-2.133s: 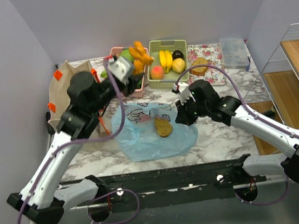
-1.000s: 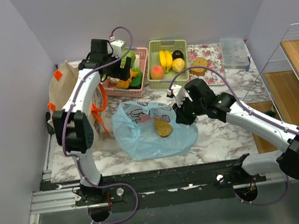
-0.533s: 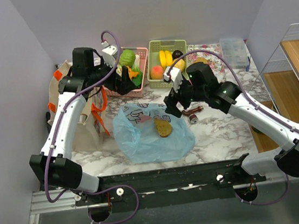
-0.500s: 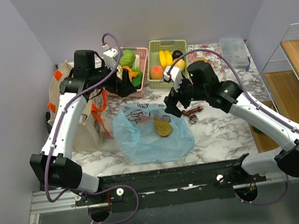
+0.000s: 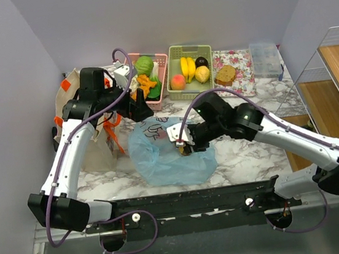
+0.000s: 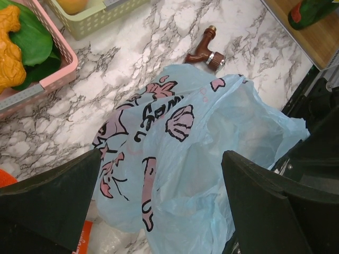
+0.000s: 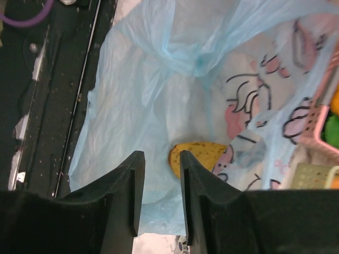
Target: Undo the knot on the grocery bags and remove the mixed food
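The thin, crinkly light blue bag (image 5: 161, 162) is spread on the marble table (image 5: 253, 154), its long axis running left to right. A brownish-orange wedge (image 7: 200, 154) is seen amid its folds, just past the right gripper (image 7: 160, 159), whose jaws are narrowly parted and empty. The left gripper (image 6: 161, 154) is held wide apart, empty.

The right gripper (image 7: 160, 155) shows two black fingers (image 7: 124, 196) rising from the bottom edge, with a narrow gap between them and nothing in it. Just past their tips, a yellow-orange wedge-shaped food piece (image 7: 200, 155) lies inside the thin, translucent light blue plastic bag (image 7: 122, 116), which carries pink and black print. A twisted bunch of plastic (image 7: 194, 59) gathers near the top. A black metal frame (image 7: 47, 90) runs along the left, and a pink plastic basket (image 7: 322, 120) sits at the right edge.
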{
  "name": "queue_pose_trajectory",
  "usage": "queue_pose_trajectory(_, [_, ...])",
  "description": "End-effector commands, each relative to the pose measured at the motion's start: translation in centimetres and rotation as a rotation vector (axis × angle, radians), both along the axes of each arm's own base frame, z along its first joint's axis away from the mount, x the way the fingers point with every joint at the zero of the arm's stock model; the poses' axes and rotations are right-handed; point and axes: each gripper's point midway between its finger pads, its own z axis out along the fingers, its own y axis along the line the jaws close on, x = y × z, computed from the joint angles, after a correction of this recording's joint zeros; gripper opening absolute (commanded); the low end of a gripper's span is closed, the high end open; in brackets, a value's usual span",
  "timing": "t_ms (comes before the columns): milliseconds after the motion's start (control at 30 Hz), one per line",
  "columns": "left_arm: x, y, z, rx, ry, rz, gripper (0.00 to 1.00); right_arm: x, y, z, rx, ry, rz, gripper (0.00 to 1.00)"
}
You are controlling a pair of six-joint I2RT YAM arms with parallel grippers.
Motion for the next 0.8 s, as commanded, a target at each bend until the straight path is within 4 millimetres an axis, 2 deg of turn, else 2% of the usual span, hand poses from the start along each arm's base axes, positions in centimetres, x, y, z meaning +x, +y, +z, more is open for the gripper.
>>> queue_pose_trajectory(0, [-0.6, 0.2, -0.9, 0.026, 0.014, -0.015, 0.99, 1.1, 1.1, -5.4, -0.118, -0.045, 0.114, 0.35])
queue_pose_trajectory(67, [-0.8, 0.2, -0.9, 0.028, 0.015, -0.022, 0.99, 1.9, 1.8, -7.1, -0.167, -0.017, 0.099, 0.25])
queue_pose_trajectory(133, [-1.1, 0.3, -1.1, 0.034, 0.03, -0.026, 0.98, 2.6, 1.4, -9.7, -0.261, 0.006, 0.071, 0.2])
queue_pose_trajectory(200, [-1.5, 0.4, -1.7, 0.043, 0.045, -0.033, 0.99, 3.8, 0.5, -12.2, -0.329, 0.005, 0.001, 0.2])
queue_pose_trajectory(367, [-2.2, 0.6, -3.2, 0.055, 0.074, -0.03, 0.99, 5.9, -0.7, -15.6, -0.347, 0.007, -0.213, 0.21])
queue_pose_trajectory(533, [-1.9, 0.6, -3.6, 0.058, 0.075, -0.025, 0.98, 6.6, -0.5, -16.8, -0.334, 0.044, -0.327, 0.26])
queue_pose_trajectory(633, [-2.0, 0.5, -3.9, 0.051, 0.087, -0.03, 0.98, 6.9, -0.2, -17.1, -0.312, 0.049, -0.354, 0.33])
queue_pose_trajectory(767, [-2.1, 0.5, -4.5, 0.051, 0.097, -0.028, 0.99, 7.6, -0.4, -17.8, -0.309, 0.069, -0.407, 0.35])
